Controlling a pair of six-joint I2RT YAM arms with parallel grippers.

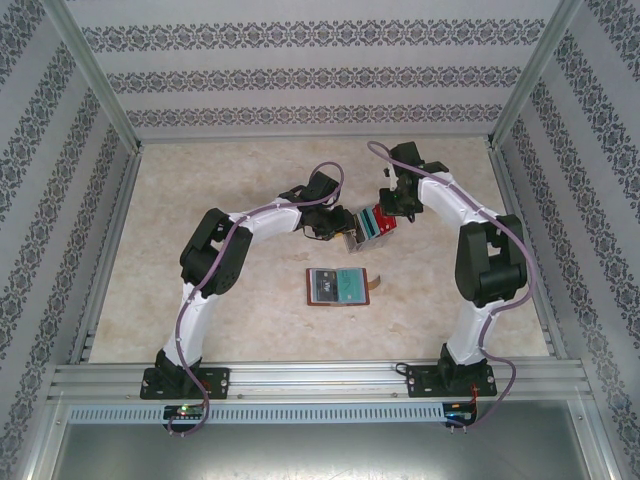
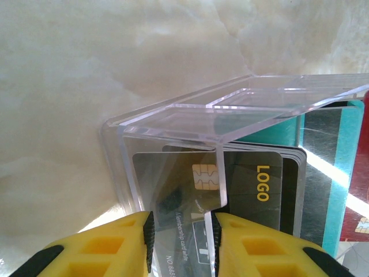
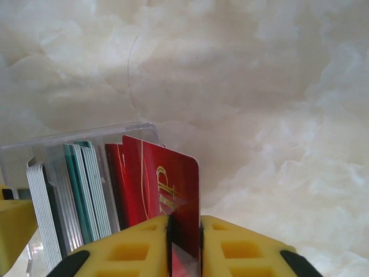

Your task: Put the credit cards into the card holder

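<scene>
Red card (image 3: 167,184), glossy thin plastic with gold script, edge-on between your right hand's closing fingers; card stands in clear tray (image 2: 173,115). Your left hand (image 2: 183,231) at tray's left end, bracing it. Step, likely: extracting card. Next: lift straight, clear of teal cards (image 3: 81,184) alongside, carry to card holder (image 1: 338,287), lying open on marbled counter (image 3: 277,86) nearby, toward arm bases.

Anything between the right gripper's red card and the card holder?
Nothing visible. The right gripper is closing around the red card, standing in the clear tray that the left gripper holds. Bare table lies between tray and the open card holder.
</scene>
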